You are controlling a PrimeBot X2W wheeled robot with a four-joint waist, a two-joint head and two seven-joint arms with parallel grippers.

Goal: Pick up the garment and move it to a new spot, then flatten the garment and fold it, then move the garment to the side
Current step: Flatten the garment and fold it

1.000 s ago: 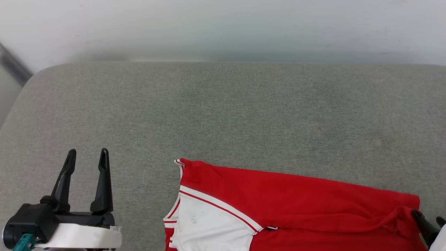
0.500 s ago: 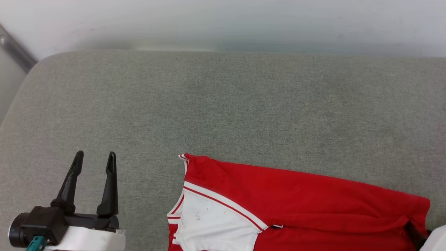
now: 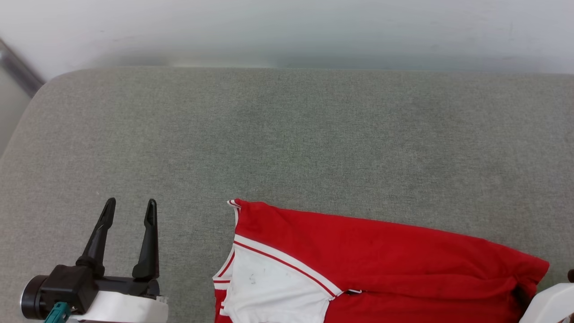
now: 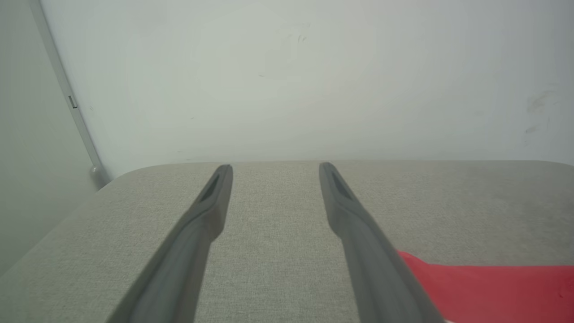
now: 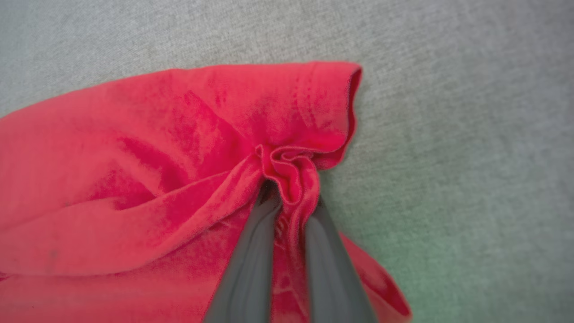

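Note:
The garment (image 3: 381,264) is a red shirt with a white, red-trimmed sleeve (image 3: 269,287). It lies flat along the near edge of the grey cushion, running from the centre to the right. My right gripper (image 5: 291,197) is shut on a bunched fold of the red hem at the garment's right end. In the head view its pale forearm (image 3: 549,305) shows at the lower right corner. My left gripper (image 3: 130,206) stands open over bare cushion, well left of the sleeve, with nothing between its fingers. The left wrist view shows the left gripper (image 4: 274,168) open and a red corner of the garment (image 4: 493,287) to the right.
The grey fabric cushion (image 3: 287,148) stretches wide behind and to the left of the shirt. A pale wall (image 3: 287,31) rises at its far edge, and a metal rail (image 3: 20,74) runs down the far left corner.
My right gripper has shut on the garment's right hem, pinching the fabric into a bunch. The head camera shifted slightly. The left gripper stays open.

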